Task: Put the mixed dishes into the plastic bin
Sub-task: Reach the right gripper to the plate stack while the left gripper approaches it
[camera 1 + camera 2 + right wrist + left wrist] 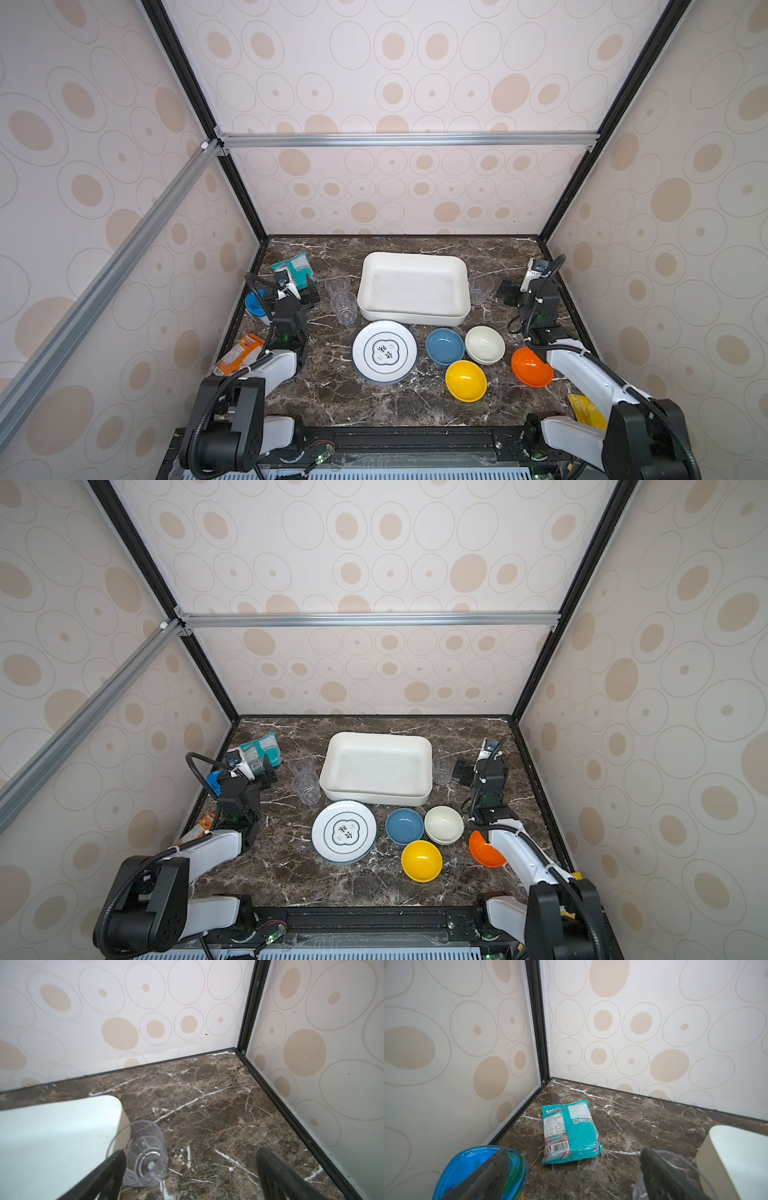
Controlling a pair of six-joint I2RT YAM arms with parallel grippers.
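Observation:
The white plastic bin (413, 286) sits empty at the back middle of the marble table. In front of it lie a white plate (384, 351) with a dark rim, a blue bowl (444, 346), a cream bowl (484, 344), a yellow bowl (465, 380) and an orange bowl (530, 368). Two clear cups (344, 305) stand left of the bin, and a third clear cup (145, 1151) stands to its right. My left gripper (576, 1167) hangs open near the left cups. My right gripper (192, 1167) is open beside the right cup, holding nothing.
A teal snack packet (569, 1132) lies in the back left corner. A blue-lidded cup (477, 1172) stands by the left wall. An orange packet (241, 353) lies at the left edge and a yellow packet (586, 409) at the front right. Patterned walls close in three sides.

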